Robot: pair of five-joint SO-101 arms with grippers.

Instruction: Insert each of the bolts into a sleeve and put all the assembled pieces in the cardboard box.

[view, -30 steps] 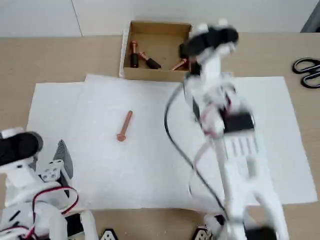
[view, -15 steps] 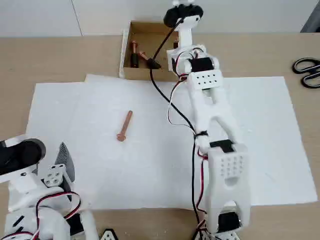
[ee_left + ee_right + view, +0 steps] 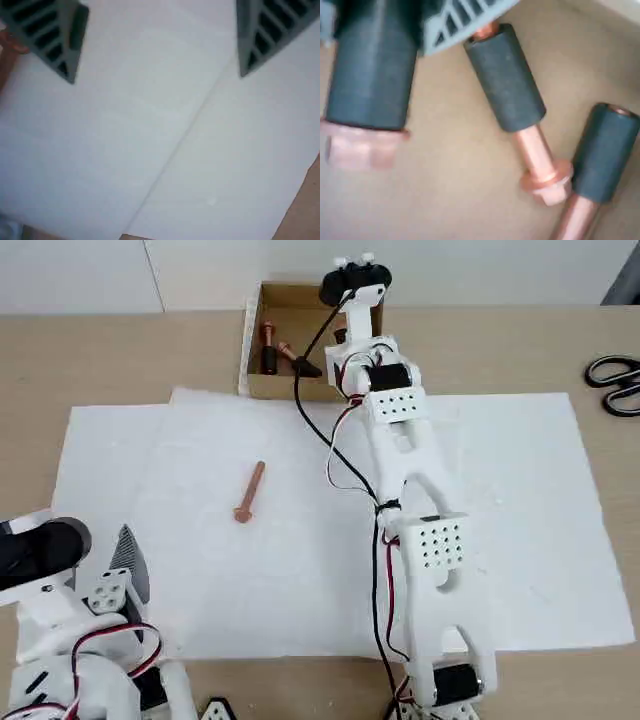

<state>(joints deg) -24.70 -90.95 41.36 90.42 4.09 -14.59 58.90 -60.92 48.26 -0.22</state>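
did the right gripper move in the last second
Yes. In the high view the right gripper shifted left, from by the right wall of the cardboard box to over its middle.

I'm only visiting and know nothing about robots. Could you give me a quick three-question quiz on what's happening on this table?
1. Where does the bare bolt lie?
A) in the cardboard box
B) on the white sheet
C) in the left claw
2. True or false: the left claw is shut on a black tube.
3. What does the right claw hold inside the cardboard box?

Key: 1 B. 2 False: it is open and empty. 3 An assembled piece.
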